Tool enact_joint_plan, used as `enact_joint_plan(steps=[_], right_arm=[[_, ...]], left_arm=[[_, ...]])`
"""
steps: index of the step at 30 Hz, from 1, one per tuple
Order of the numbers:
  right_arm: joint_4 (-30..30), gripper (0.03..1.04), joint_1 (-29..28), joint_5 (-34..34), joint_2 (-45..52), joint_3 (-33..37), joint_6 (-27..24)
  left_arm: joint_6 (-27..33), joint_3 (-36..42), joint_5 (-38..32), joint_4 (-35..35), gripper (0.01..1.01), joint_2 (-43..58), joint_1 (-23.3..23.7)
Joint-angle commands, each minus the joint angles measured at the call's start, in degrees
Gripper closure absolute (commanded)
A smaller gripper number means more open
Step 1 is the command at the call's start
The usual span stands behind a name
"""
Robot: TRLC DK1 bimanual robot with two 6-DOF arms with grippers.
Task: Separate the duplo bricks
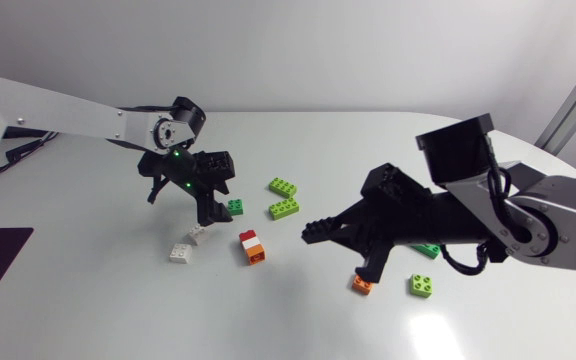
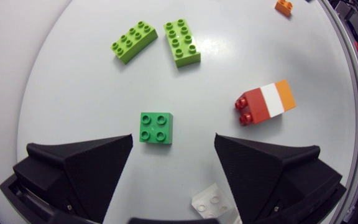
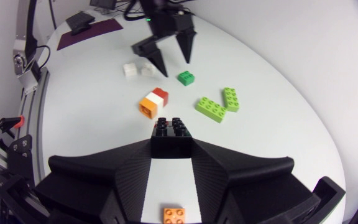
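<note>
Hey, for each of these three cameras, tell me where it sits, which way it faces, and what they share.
Head view: fixed above the table, looking down; left arm and right arm show.
Left wrist view: on the left arm, facing down at a dark green brick; open left tool shows.
Right wrist view: on the right arm, facing across toward the left arm; right tool grips a black brick.
Shared: all see the red-white-orange stack.

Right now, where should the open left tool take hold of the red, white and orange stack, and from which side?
Probably the red end of the stack, from above, with the left tool closing on its flat side faces. It lies on its side, which leaves the orange end free for pulling.
</note>
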Motion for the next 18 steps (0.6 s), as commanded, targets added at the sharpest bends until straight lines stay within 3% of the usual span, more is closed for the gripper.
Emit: enact_joint_plan(steps=[1, 14, 18], right_arm=[[0.96, 0.76, -4.29, -0.28, 0.43, -1.97, -0.99], [1.31, 0.76, -26.62, -3.8, -2.2, -5.92, -6.44], [0.34, 0.76, -29.87, -5.38, -2.38, -6.54, -8.2]], left_arm=[[0.8, -3.77, 1.11, 0.92, 0.085, -4.02, -0.09], [0.8, -10.72, 3.04, 1.18, 0.085, -10.61, -3.7], [0.89, -12.04, 2.95, 1.1, 0.085, -12.02, -4.66]])
